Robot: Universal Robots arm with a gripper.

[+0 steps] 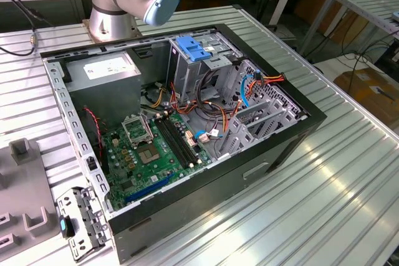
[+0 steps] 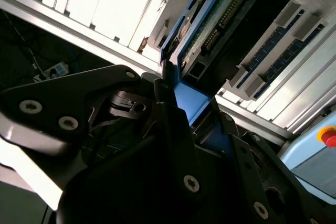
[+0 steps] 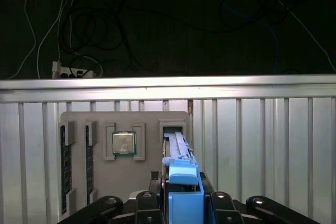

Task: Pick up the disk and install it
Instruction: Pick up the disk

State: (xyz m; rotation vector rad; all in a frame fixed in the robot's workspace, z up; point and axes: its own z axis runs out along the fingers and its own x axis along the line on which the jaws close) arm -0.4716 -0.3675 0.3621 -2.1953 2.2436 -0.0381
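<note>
1. While the tool [image 3: 185, 205] sits narrow on the blue end of the disk [image 3: 177, 145], no gap shows between pads and plastic in both wrist views. I read that as a hold on the disk.
2. Disk stands on edge, far end at the mouth of its slot in the grey fixture tray [image 3: 149, 121], which lies on the slatted tabletop [image 3: 262, 145].
3. Tray neighbours: processor chip [image 3: 124, 143] just beside the slot, memory sticks [image 3: 65, 156] further along.
4. Step in hand, as I judge it: drawing the disk out of the slot. The pull should follow the slot's own line, since any tilt could bind the blue rails against the slot walls.
5. Grip is on plastic alone, so go slow and keep it square.
6. Exterior view: computer case [image 1: 187, 219] lies open on the tabletop.
</note>
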